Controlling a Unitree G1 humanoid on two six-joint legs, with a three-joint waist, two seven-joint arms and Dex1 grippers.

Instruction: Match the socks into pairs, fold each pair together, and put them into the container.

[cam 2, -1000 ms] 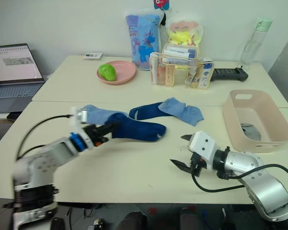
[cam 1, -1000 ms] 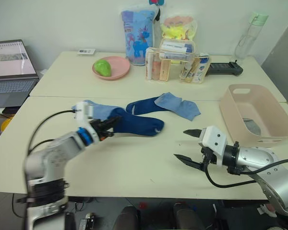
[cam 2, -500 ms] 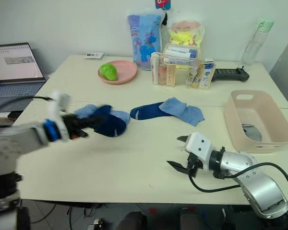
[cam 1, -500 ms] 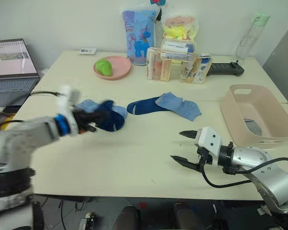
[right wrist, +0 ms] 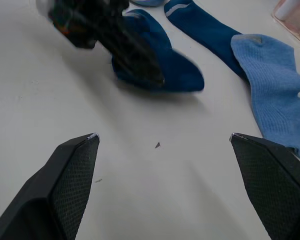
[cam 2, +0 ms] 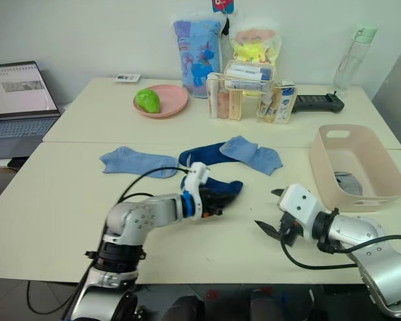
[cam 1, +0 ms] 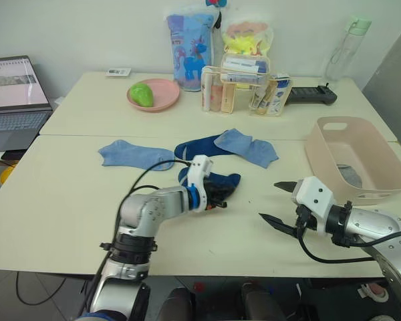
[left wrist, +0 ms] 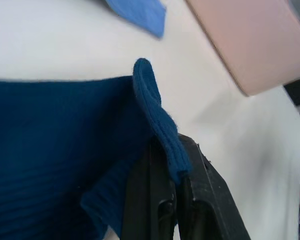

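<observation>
Left claw (cam 1: 218,196) pinches navy sock (cam 1: 214,185) by its cuff edge; thin grip, could slip. Right claw (cam 1: 279,202) gapes empty over counter (cam 1: 67,194).

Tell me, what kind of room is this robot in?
Probably an office or lab room made to look like a home. A laptop sits on one table, while socks, a pink tub and a plate cover another.

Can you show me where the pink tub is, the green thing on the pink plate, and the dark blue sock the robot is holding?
Pale pink rectangular plastic tub (cam 1: 381,155), left eye view, on its right wall.
Green rounded object (cam 1: 142,93), left eye view, on its middle.
Dark navy blue fabric sock (left wrist: 50,145), left wrist view, on its flat body.
</observation>
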